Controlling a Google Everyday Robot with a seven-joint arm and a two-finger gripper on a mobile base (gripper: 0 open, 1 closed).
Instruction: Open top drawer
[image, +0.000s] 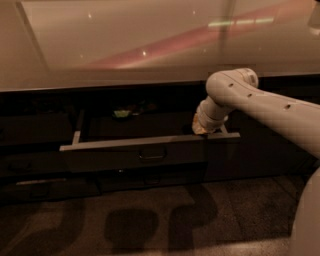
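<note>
We see the top drawer (115, 159) standing partly out of the dark cabinet, below the glossy counter (150, 40). Its long axis runs left to right and its front, with a small bar handle (152, 154), faces us. The gripper (200, 128) dips just behind the front's upper edge near the right end; how it is set, or whether it grips anything, we cannot tell. The pale arm (260, 100) reaches in from the right, bent downward at the wrist. Something small and green (121, 113) lies deep inside.

Top drawer (115, 157) partly open; gripper (201, 129) at its front edge, right end, below countertop (125, 45).
</note>
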